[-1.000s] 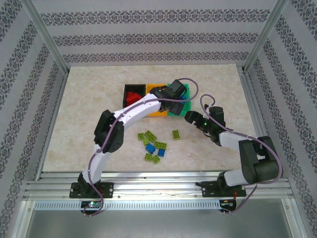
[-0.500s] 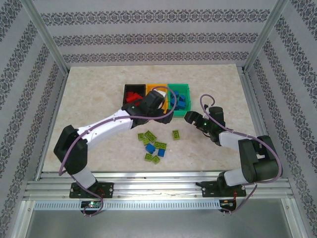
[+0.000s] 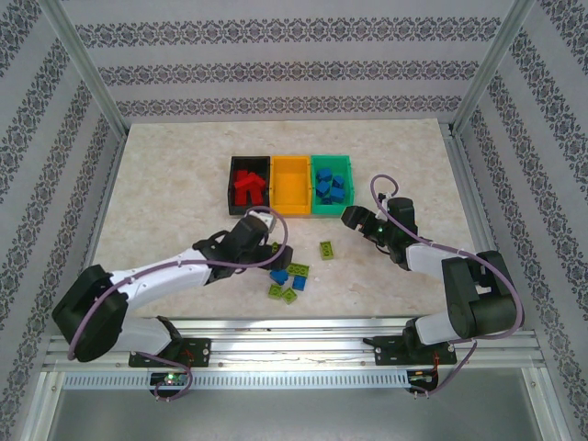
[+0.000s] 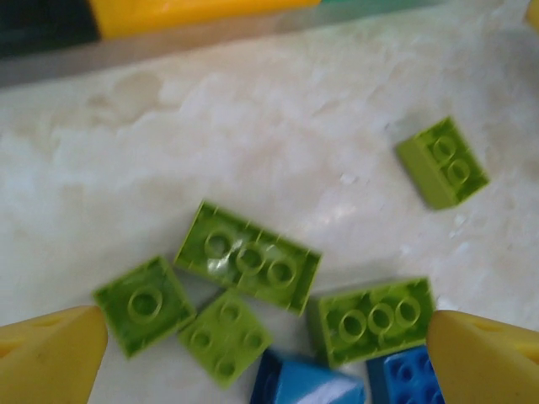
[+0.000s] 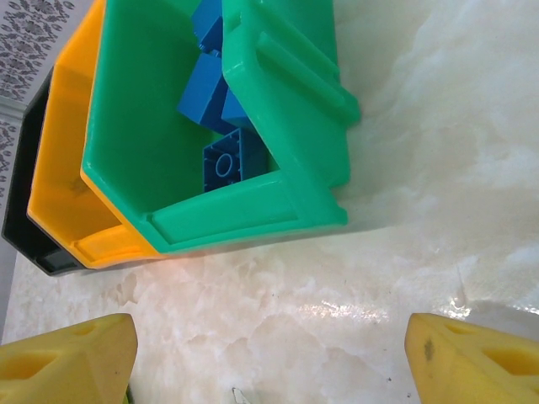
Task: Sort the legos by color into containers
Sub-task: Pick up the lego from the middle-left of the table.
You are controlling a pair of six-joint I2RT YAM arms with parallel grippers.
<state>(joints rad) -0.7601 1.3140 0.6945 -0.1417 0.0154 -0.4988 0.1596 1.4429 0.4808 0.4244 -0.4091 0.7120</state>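
The left arm has drawn back from the bins toward the near side, and the left end effector (image 3: 265, 246) now hangs low over the loose bricks; the right arm has kept its place.

From the top camera, three small rectangular open plastic bins stand side by side in a row on the far middle of the pale marbled counter (image 3: 165, 184): the black bin (image 3: 231, 184) on the left holds red studded plastic bricks (image 3: 246, 184); the orange-yellow bin (image 3: 291, 188) is in the middle; the green bin (image 3: 333, 161) on the right holds blue studded plastic bricks (image 3: 331, 189). Lime-green studded plastic bricks (image 3: 297, 269) and loose blue bricks (image 3: 278, 275) lie clustered near the middle; one lone lime brick (image 3: 326, 248) sits apart to the right. The right end effector (image 3: 349, 218) is just beside the green bin's near right corner.

At the left wrist, the left end effector (image 4: 269, 353) is spread wide, pinching nothing; between its yellow fingertips (image 4: 46, 353) lie lime-green bricks (image 4: 248, 257) and loose blue bricks (image 4: 307, 383); the lone lime brick (image 4: 442, 162) lies farther off.

At the right wrist, the right end effector (image 5: 269, 362) is spread wide over bare counter; beyond it the green bin (image 5: 295, 76) holds blue bricks (image 5: 223, 164), with the orange-yellow bin (image 5: 67, 168) and the black bin (image 5: 21, 210) in line to its left.
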